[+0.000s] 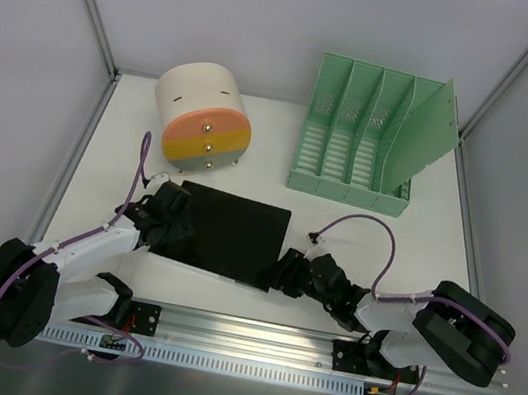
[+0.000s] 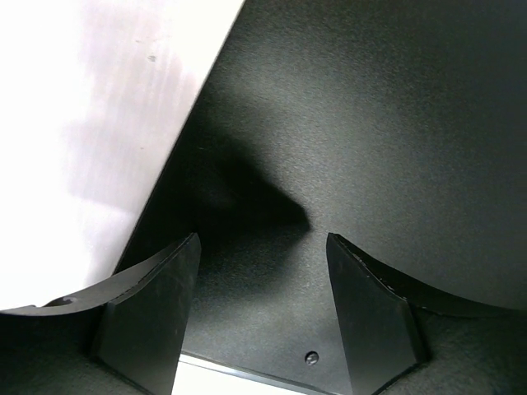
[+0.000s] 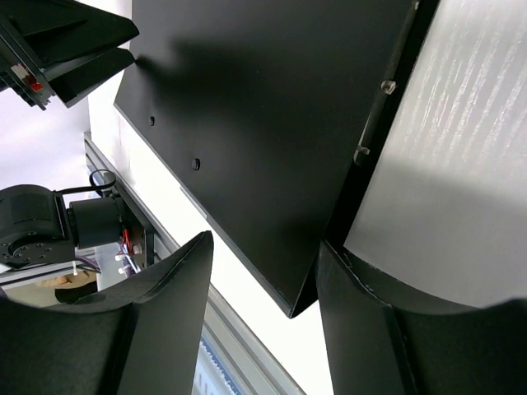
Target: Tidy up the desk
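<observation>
Left jaws: parted over left edge of black sheet (image 1: 233,233), white bench (image 1: 430,235) just beside them. Right jaws: parted, sheet's near-right corner between them (you can see a white gap, so no pinch). Bench matte and flat under everything; aluminium rail (image 1: 251,335) in front, grey walls (image 1: 22,66) around. Only your overhead view shows round drawer tub (image 1: 201,116) and green file rack (image 1: 364,143) at back.

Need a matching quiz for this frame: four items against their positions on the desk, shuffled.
Items
1. black sheet
2. green file rack
3. round drawer box
4. left gripper

Positions
A. far left
B. over the sheet's left edge
C. far right
D. near centre, between the arms

Pairs: 1-D, 2-C, 3-A, 4-B
</observation>
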Controlling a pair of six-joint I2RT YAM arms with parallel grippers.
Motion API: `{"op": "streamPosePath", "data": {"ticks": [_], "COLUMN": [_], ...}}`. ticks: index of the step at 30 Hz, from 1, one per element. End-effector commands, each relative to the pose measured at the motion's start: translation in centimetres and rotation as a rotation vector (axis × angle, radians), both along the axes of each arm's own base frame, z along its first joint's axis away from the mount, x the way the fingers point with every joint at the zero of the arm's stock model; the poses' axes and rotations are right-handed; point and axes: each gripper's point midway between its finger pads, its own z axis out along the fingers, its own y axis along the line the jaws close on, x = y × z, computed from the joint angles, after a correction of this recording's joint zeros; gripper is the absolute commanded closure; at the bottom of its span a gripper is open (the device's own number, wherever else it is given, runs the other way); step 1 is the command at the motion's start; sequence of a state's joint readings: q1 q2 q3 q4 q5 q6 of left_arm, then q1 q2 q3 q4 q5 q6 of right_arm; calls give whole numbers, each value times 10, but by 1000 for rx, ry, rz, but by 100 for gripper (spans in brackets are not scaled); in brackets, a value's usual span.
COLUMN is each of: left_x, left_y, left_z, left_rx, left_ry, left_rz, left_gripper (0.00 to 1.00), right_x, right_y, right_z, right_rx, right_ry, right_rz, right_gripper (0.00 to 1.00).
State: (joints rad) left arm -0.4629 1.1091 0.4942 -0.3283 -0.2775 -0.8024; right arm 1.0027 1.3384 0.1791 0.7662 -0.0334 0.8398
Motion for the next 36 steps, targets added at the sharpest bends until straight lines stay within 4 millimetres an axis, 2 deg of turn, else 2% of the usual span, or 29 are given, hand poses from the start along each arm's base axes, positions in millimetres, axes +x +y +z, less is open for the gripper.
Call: {"op": "streamPosePath", "data": {"ticks": [1, 5, 9, 11, 12, 13, 16, 17, 18, 19, 20, 21, 23, 24, 25, 26, 27, 29, 30, 31, 32, 33, 34, 35, 36], "left_x": [-4, -4, -4, -5, -5, -4, -4, -4, -4, -3, -2, -1, 1, 1, 1, 2, 4, 0, 0, -3, -3, -8, -12, -13, -17], "left_y": [-1, -4, -6, -7, -7, -8, -10, -12, -13, -15, -16, -19, -23, -28, -30, -34, -43, -49, -60, -63, -71, -80, -83, -88, -89], "left_z": [-6, -8, -9, -9, -9, -8, -2, 1, 8, 13, 19, 33, 50, 68, 78, 90, 111, 125, 145, 152, 168, 178, 180, 195, 198], "left_rx": [-18, -29, -37, -40, -41, -43, -58, -68, -80, -87, -95, -109, -117, -110, -100, -94, -72, -35, -18, -1, -2, 29, 64, 79, 115], "left_ry": [22, 24, 25, 26, 26, 24, 5, -5, -25, -40, -53, -79, -110, -144, -162, -188, -238, -250, -302, -315, -354, -390, -389, -418, -426], "left_rz": [-1, -8, -15, -21, -27, -31, -50, -57, -65, -78, -87, -108, -136, -166, -182, -203, -243, -285, -329, -354, -371, -423, -448, -466, -484], "left_gripper": [37, 39, 41, 42, 43, 43, 45, 46, 46, 46, 46, 45, 43, 42, 39, 38, 36, 30, 28, 27, 22, 20, 18, 16, 15], "right_x": [3, 2, 5, 4, 5, 3, 4, 5, 4, 6, 7, 3, 11, 8, 9, 11, 11, 10, 12, 11, 8, 9, 7, 7, 6], "right_y": [11, 16, 24, 22, 24, 22, 18, 16, 12, 12, 11, 6, -1, -3, -5, -15, -20, -33, -33, -36, -44, -45, -51, -54, -56], "right_z": [15, 7, 13, 9, 12, 11, 15, 15, 9, 22, 25, 15, 24, 27, 35, 51, 59, 73, 88, 94, 92, 101, 97, 99, 101], "right_rx": [77, 83, 160, 179, 211, 223, 244, 238, 207, 226, 219, 159, 80, 30, -11, -73, -81, -104, -96, -101, -130, -117, -149, -156, -161], "right_ry": [-31, -8, -19, -14, -22, -9, -17, -21, -10, -42, -55, -31, -74, -85, -116, -164, -171, -180, -191, -194, -182, -181, -169, -165, -158], "right_rz": [8, 12, 7, 0, -3, -10, -31, -42, -47, -42, -47, -42, -80, -76, -81, -111, -122, -143, -147, -150, -152, -161, -166, -174, -182], "right_gripper": [45, 46, 55, 66, 77, 83, 99, 99, 99, 99, 99, 99, 99, 99, 99, 99, 99, 99, 99, 99, 99, 99, 99, 99, 99]}}
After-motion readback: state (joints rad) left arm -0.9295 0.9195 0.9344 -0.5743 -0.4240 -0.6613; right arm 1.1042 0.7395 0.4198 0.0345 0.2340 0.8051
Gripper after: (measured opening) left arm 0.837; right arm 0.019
